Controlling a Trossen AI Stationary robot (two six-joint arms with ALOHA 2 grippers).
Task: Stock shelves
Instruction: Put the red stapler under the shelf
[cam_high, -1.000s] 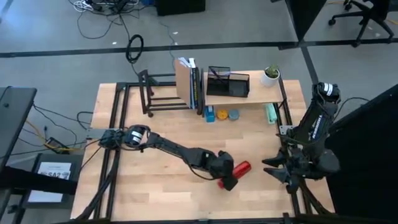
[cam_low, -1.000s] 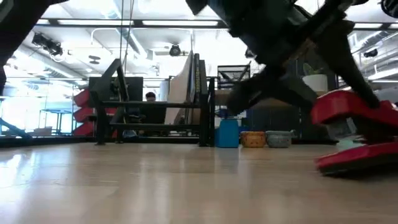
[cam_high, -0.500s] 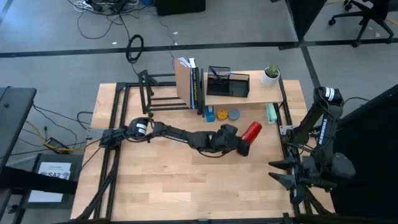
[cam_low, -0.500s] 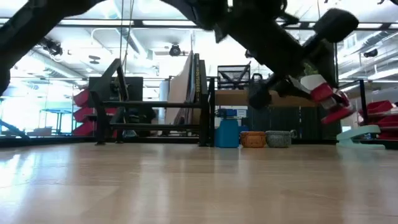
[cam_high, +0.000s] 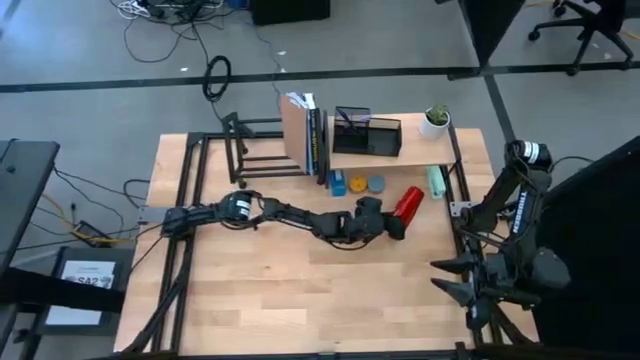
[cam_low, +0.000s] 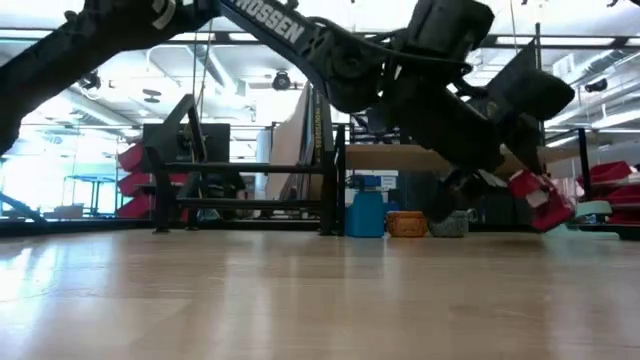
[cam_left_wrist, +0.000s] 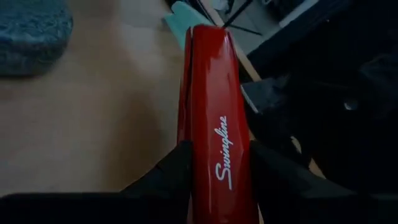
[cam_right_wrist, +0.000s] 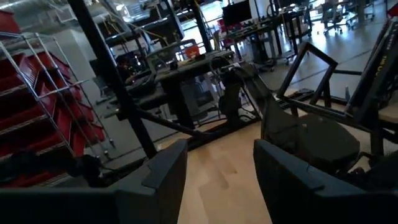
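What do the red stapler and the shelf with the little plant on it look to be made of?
The red stapler, held between the left gripper's fingers, looks like glossy painted metal or hard plastic: it shines and carries printed white script. The shelf looks like a pale, matte wooden plank on thin black legs, probably metal. The right gripper waits at the table's edge.

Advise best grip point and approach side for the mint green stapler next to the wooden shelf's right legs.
Judging from above: grip the mint stapler across its narrow width at mid-length, descending from overhead. It lies flat, long axis front to back. The right gripper is nearer; the left gripper holds the red stapler.
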